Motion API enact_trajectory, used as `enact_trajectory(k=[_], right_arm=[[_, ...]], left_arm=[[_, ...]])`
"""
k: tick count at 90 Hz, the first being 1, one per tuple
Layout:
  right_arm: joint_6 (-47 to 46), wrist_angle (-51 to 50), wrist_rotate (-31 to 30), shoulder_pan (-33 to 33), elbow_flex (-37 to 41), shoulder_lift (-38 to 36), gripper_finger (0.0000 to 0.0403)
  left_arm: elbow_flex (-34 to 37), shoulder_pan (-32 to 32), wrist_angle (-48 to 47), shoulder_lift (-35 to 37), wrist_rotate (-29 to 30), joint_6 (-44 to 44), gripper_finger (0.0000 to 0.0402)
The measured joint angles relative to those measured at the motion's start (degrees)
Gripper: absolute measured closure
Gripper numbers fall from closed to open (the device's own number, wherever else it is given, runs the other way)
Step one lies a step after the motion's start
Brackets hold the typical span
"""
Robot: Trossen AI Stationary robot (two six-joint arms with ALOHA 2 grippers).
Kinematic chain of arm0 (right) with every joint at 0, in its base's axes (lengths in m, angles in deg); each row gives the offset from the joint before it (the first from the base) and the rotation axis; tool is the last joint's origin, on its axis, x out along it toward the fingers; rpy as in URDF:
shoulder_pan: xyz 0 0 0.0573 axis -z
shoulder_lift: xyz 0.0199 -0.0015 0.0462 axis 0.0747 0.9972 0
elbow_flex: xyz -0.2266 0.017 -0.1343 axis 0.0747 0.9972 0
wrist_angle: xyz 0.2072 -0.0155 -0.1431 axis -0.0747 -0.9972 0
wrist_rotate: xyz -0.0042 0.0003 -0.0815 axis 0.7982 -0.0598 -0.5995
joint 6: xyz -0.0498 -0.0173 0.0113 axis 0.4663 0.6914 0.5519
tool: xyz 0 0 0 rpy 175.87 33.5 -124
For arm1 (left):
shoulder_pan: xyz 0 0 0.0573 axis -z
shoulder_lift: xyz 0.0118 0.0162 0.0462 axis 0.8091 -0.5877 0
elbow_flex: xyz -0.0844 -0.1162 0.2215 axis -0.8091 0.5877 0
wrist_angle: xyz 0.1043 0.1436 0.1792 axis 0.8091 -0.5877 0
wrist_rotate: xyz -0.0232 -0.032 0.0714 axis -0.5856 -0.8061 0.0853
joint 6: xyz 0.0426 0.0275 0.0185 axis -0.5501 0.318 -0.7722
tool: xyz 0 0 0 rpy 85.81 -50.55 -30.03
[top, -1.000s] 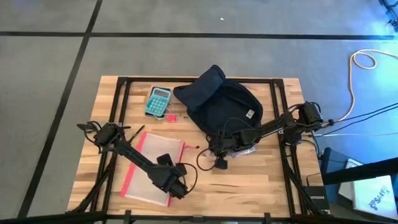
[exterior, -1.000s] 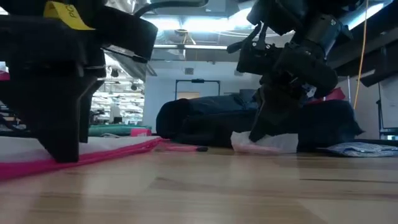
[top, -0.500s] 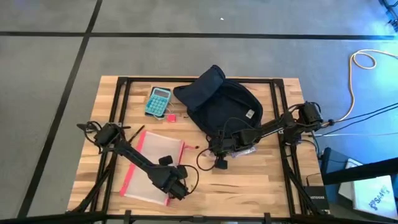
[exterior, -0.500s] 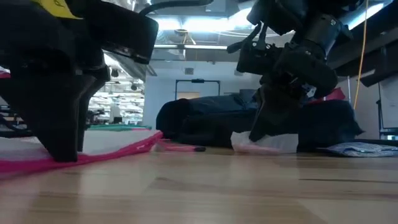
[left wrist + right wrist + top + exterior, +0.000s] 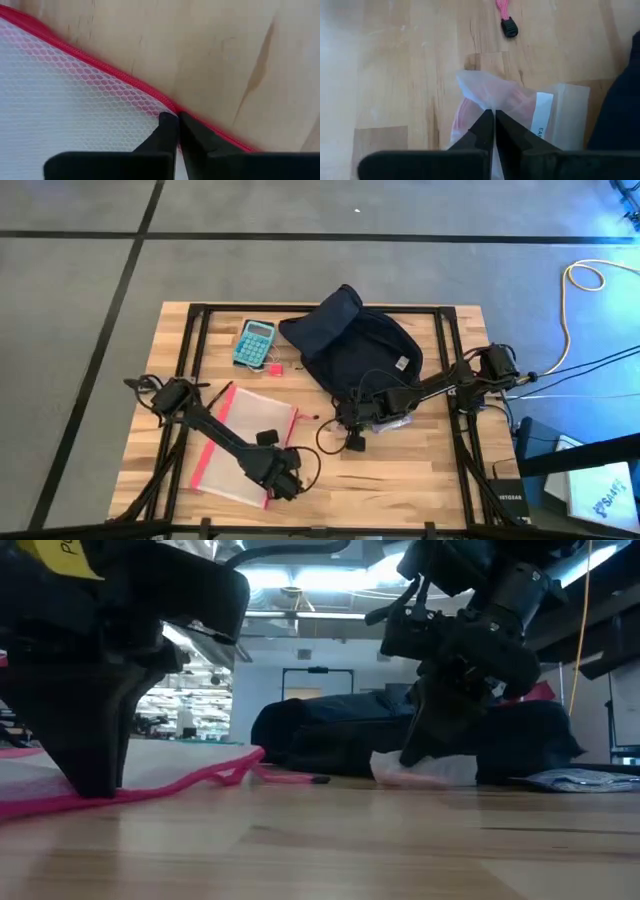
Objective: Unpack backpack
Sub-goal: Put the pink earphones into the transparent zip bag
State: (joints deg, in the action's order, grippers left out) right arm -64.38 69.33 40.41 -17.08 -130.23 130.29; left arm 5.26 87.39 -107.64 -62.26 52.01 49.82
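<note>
backpack [image 5: 352, 345] lies upper centre of the table [image 5: 430, 480], mouth toward the right gripper [image 5: 352, 423], whose jaws pinch a clear bag [image 5: 520, 107] at its edge, while left gripper [image 5: 280, 483], lower left, clamps the pouch [image 5: 245, 445] rim, apparently to clear space.

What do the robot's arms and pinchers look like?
Both arms are thin, black and jointed, with black cables looping beside them. The left gripper and right gripper each have two dark, wedge-shaped fingers. A yellow label sits on the left arm.
</note>
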Motion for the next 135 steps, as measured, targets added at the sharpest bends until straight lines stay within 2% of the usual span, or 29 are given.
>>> enact_trajectory(k=[35,56,76,97,135], right_arm=[[-1.5,0.2,-0.9,-4.9,-1.0,0.0,0.0403],[-0.2,2.9,-2.4,-7.4,-2.3,0.0,0.0403],[2.0,3.0,4.0,-9.1,-7.8,0.0,0.0403],[5.8,-0.4,6.2,-8.9,-13.2,0.2,0.0403],[10.4,-3.1,10.0,-8.9,-20.1,3.2,0.0403]], left_arm=[[0.2,0.2,0.7,5.1,5.7,-0.2,0.0401],[0.1,0.2,0.9,5.8,7.0,-0.1,0.0401],[0.1,-0.6,1.1,6.3,7.8,1.1,0.0401],[0.0,-0.5,2.3,8.6,11.6,1.2,0.0401],[0.0,-1.2,5.1,9.6,13.3,-0.2,0.0401]])
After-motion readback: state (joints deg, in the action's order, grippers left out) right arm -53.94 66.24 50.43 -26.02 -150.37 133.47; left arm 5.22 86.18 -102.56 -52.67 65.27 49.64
